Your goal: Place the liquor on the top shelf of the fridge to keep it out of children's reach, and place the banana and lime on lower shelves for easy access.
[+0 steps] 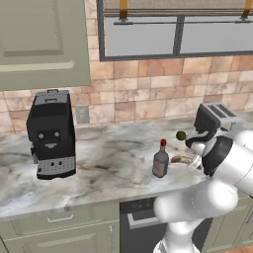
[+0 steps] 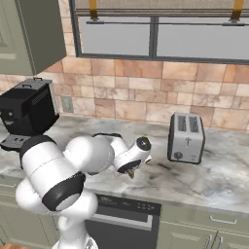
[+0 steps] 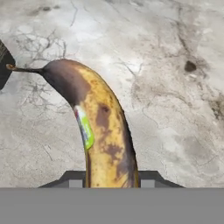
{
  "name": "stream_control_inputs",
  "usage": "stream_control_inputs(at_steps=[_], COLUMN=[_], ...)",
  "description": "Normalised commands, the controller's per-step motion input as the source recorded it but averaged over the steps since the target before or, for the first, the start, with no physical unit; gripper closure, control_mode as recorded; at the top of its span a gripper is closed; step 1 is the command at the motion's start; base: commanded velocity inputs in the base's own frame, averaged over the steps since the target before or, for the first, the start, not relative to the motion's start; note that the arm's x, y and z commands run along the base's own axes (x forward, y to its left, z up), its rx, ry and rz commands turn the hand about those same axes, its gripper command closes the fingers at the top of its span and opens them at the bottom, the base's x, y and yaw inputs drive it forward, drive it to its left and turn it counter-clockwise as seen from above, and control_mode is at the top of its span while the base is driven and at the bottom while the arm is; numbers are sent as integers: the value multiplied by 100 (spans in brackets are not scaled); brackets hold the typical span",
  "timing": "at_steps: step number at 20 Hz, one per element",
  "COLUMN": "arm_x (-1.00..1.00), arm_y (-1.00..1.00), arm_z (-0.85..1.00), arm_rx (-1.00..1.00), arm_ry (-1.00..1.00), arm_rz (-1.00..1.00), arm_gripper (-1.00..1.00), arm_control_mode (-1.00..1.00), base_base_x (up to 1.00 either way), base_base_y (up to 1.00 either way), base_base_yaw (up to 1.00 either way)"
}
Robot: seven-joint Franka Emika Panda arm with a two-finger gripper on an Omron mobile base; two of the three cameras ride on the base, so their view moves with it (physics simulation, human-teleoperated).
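Observation:
A yellow-brown banana [image 3: 103, 131] with a dark stem end and a small green sticker lies on the marble counter [image 1: 108, 163]. My gripper [image 3: 111, 177] reaches down over it, and its two fingers press against the banana's sides. In the left base view the banana [image 1: 182, 159] lies just right of the liquor [image 1: 160, 160], a squat grey-brown bottle with a red cap that stands upright. The lime [image 1: 181, 135] sits behind them, near the toaster. My white arm fills much of the lower right of the left base view. The fridge and its shelves are out of view.
A silver toaster [image 1: 217, 118] stands at the back right of the counter, and a black coffee machine [image 1: 51, 133] at the left. Olive wall cabinets hang at the upper left and a window is above. A dishwasher front [image 1: 141, 217] sits below the counter edge.

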Motion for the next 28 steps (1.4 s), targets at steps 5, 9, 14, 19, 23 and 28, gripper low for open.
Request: stream_control_inputs(at_steps=[5,9,14,19,23,28], arm_x=[-21,-43,-94,-83,-58,-32], arm_y=[-58,-44,0,4,11,30], arm_z=[59,89,87,99,100,100], arm_rx=[5,5,0,0,0,-4], arm_ry=[-9,-18,-32,-22,-18,-12], arm_rz=[-7,-8,1,13,17,15], arm_gripper=[100,100,100,100,100,100], arm_control_mode=[-100,-100,-100,-100,-100,-100], base_base_x=[0,0,0,0,0,0], base_base_y=[0,0,0,0,0,0], base_base_yaw=[0,0,0,0,0,0])
